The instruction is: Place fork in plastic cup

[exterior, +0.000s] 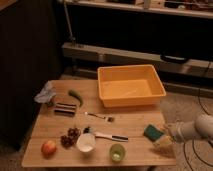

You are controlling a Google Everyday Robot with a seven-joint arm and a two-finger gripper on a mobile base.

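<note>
Claw (167,140) spread open at the desk's (140,120) four o'clock edge; fork (98,117) lying near centre, plastic cup (117,152) at six o'clock, well apart.

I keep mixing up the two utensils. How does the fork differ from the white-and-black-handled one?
The fork is shorter and slimmer; the white-and-black-handled utensil is longer and thicker. The fork lies nearer the yellow bin; the utensil lies beside the white cup. Both lie flat on the wooden table. The gripper, open, sits at the table's right edge, away from both.
</note>
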